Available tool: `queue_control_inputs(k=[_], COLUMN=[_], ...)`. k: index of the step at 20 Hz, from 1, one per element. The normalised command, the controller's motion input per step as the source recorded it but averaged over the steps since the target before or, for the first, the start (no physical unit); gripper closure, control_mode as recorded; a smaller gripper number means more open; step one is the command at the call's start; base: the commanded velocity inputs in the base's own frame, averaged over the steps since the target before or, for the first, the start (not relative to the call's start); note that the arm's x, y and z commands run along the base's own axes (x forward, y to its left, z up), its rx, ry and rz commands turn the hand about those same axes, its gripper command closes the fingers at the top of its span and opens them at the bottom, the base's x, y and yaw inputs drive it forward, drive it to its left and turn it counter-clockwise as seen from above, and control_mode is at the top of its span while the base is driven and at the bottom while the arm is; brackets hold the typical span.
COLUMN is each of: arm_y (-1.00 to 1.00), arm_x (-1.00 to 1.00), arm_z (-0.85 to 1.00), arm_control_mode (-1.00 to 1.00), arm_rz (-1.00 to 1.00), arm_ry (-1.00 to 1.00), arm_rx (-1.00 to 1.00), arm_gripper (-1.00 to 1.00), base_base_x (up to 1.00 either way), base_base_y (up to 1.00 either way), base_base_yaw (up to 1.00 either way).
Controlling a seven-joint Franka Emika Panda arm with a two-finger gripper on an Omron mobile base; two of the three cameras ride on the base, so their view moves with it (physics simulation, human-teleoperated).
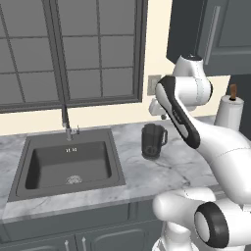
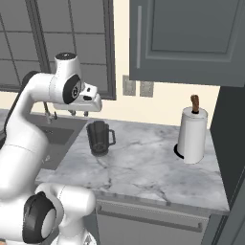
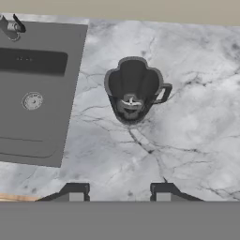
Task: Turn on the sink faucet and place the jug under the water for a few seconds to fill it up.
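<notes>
Wide-open gripper hovers above the jug at frame centre; sink faucet untouched, no water — everything remains.

Dark jug stood upright on marble counter, just right of sink, faucet at sink's back edge, paper towel roll far right, window behind.

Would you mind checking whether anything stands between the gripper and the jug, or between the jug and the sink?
Nothing visible does. The gripper hangs open above the jug, with bare marble counter below. Between the jug and the sink lies bare counter. The paper towel roll stands on the jug's far side.
</notes>
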Motion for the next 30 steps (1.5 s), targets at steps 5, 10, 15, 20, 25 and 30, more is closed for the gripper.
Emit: queue_control_inputs(k=[5,10,15,20,25,30], arm_y=[0.0,0.0,0.01,0.06,0.0,0.0], arm_x=[-0.15,-0.41,-0.43,-0.21,-0.03,0.0], arm_z=[-0.01,0.0,-0.15,-0.21,-0.14,0.0], arm_control_mode=[-1.0,-1.0,-1.0,-1.0,-1.0,1.0], arm_rz=[0.0,0.0,0.0,0.0,0.0,0.0], arm_ry=[0.0,0.0,0.0,0.0,0.0,0.0], arm_rx=[0.0,0.0,0.0,0.0,0.0,0.0], arm_gripper=[-1.0,-1.0,-1.0,-1.0,-1.0,-1.0], base_base_x=[0.0,0.0,0.0,0.0,0.0,0.0], base_base_y=[0.0,0.0,0.0,0.0,0.0,0.0], base_base_yaw=[0.0,0.0,0.0,0.0,0.0,0.0])
